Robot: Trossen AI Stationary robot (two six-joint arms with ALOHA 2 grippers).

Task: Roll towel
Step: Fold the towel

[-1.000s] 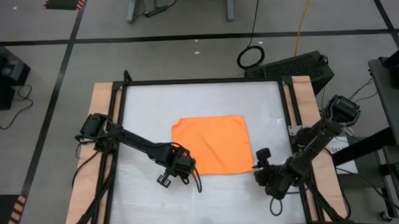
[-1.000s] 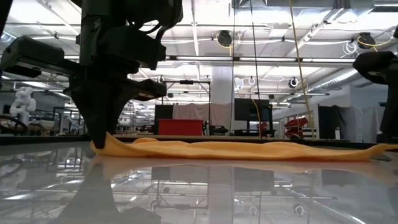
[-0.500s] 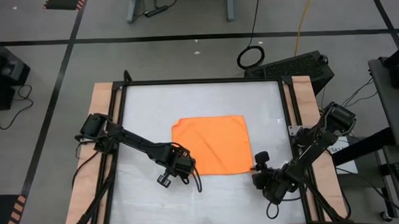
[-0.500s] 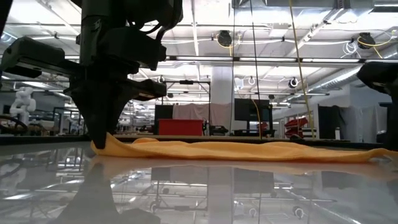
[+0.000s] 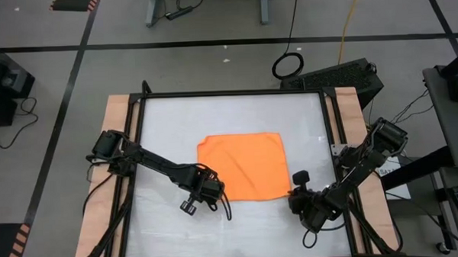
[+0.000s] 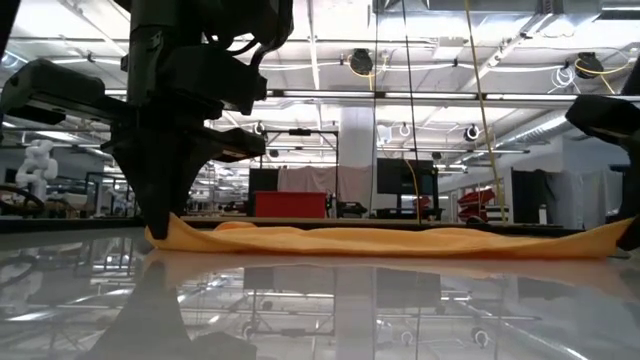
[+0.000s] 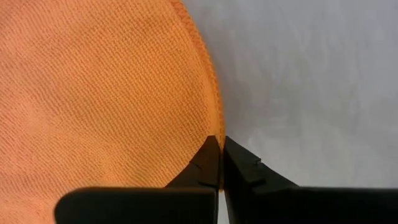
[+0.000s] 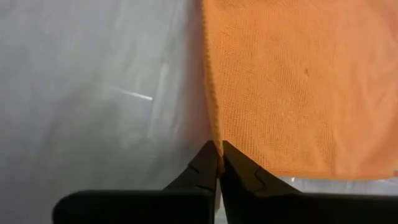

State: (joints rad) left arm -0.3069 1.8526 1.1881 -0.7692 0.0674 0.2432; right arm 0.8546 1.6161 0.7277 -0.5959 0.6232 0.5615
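The orange towel [image 5: 244, 166] lies spread flat on the white table [image 5: 168, 123]. My left gripper [image 5: 219, 192] is shut at the towel's near left corner; the low view shows it [image 6: 165, 228] standing on the towel's left end. My right gripper [image 5: 292, 193] is shut at the towel's near right corner, which shows a little raised [image 6: 612, 236] at the low view's right edge. In the wrist views each pair of fingertips, left [image 7: 218, 142] and right [image 8: 218, 147], meets on the towel's hem. My left gripper pinches the towel's left hem [image 7: 215, 122] near the near corner between its two fingertips, coming from above and pointing down. The cloth there lies on the table. One layer or several, I cannot tell. My right gripper pinches the towel's right hem [image 8: 212, 127] close to the near right corner between its two fingertips, from above. That end [image 6: 612, 236] is raised slightly off the table; the remaining cloth lies flat.
Wooden rails [image 5: 116, 125] and a black frame [image 5: 235, 93] border the table. Bare white surface lies around the towel on all sides. A black case [image 5: 342, 77] sits past the far right corner.
My right gripper has moved a little toward the table's left, onto the towel's near right corner, and has shut on the hem. That corner now stands slightly raised in the low view. The towel's other parts have stayed in place.
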